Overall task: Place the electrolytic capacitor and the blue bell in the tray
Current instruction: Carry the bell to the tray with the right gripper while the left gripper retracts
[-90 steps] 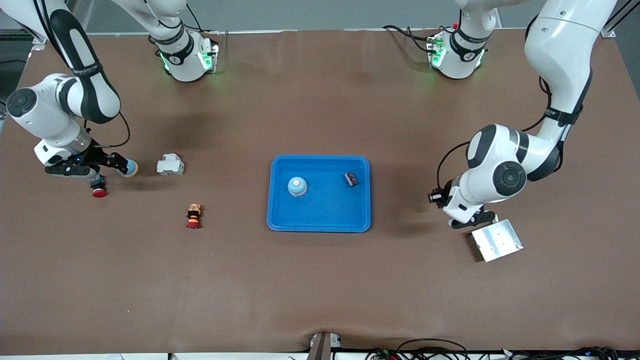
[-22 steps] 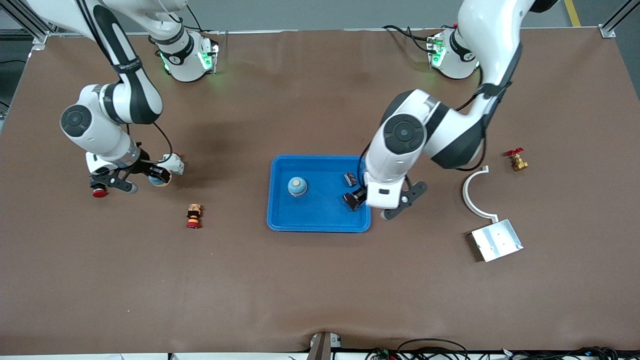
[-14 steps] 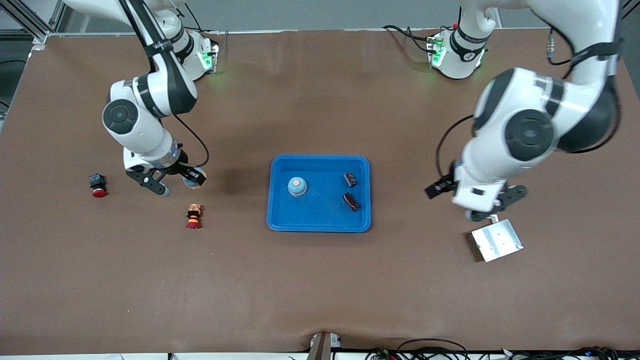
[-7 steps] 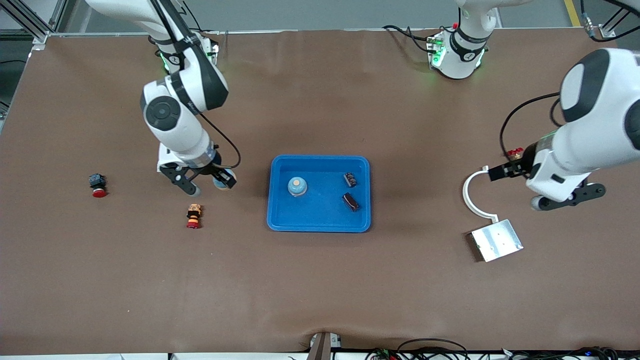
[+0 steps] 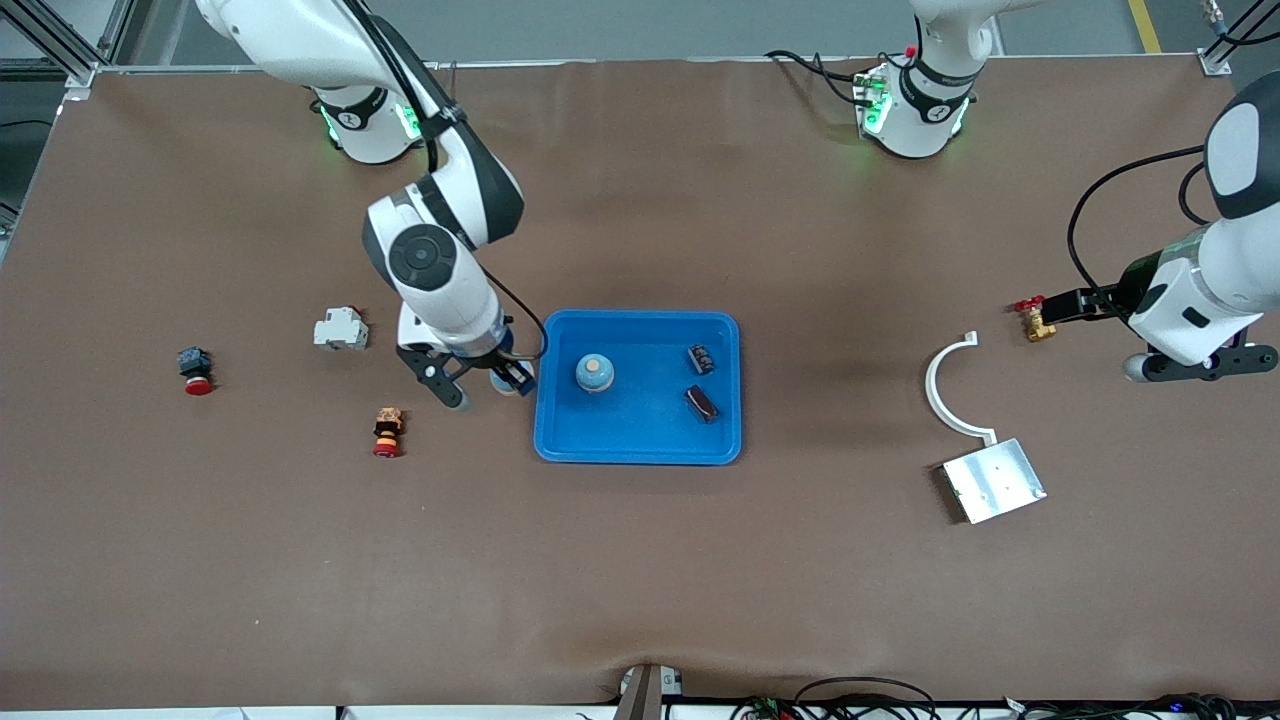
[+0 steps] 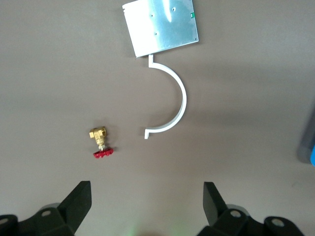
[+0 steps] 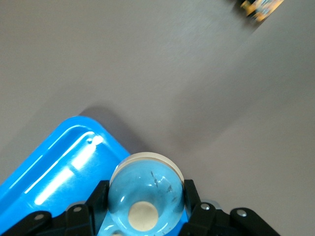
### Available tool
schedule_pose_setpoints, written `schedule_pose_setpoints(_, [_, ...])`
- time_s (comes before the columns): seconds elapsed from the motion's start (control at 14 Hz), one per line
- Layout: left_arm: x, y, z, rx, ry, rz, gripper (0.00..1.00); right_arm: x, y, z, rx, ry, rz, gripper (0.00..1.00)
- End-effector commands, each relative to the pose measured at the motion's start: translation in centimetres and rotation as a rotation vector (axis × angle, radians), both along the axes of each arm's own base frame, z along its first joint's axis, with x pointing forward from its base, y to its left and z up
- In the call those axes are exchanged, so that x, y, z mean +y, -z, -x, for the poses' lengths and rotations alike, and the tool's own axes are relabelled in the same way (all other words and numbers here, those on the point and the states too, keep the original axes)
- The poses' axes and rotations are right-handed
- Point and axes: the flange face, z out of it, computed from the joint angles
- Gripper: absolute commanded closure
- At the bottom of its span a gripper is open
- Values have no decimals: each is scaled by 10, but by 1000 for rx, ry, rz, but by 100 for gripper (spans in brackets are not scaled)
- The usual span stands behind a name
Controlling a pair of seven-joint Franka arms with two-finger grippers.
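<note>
Blue bell (image 7: 145,194) in right tool (image 5: 484,384)

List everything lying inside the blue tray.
The blue tray holds one blue bell and two small dark components. Nothing in it is covered.

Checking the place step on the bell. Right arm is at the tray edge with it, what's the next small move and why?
Probably carry it a bit farther in over the tray floor, then lower and release. The right gripper is shut on the blue bell just over the rim at the right arm's end, not inside. One bell already sits in the tray, so aim for bare floor beside it. The left gripper waits open.
</note>
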Motion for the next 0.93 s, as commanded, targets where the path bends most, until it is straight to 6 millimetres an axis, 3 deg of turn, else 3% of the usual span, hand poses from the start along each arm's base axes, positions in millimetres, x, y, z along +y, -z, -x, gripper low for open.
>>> schedule_pose_setpoints(0.0, [1, -4, 26, -42, 8, 7, 0, 33, 14, -17, -13, 48, 0, 100])
schedule_pose_setpoints(0.36, [5, -16, 29, -61, 12, 34, 0, 65, 38, -26, -31, 85, 15, 100])
schedule_pose_setpoints(0.86, [6, -21, 23, -75, 4, 41, 0, 78, 55, -34, -32, 102, 17, 100])
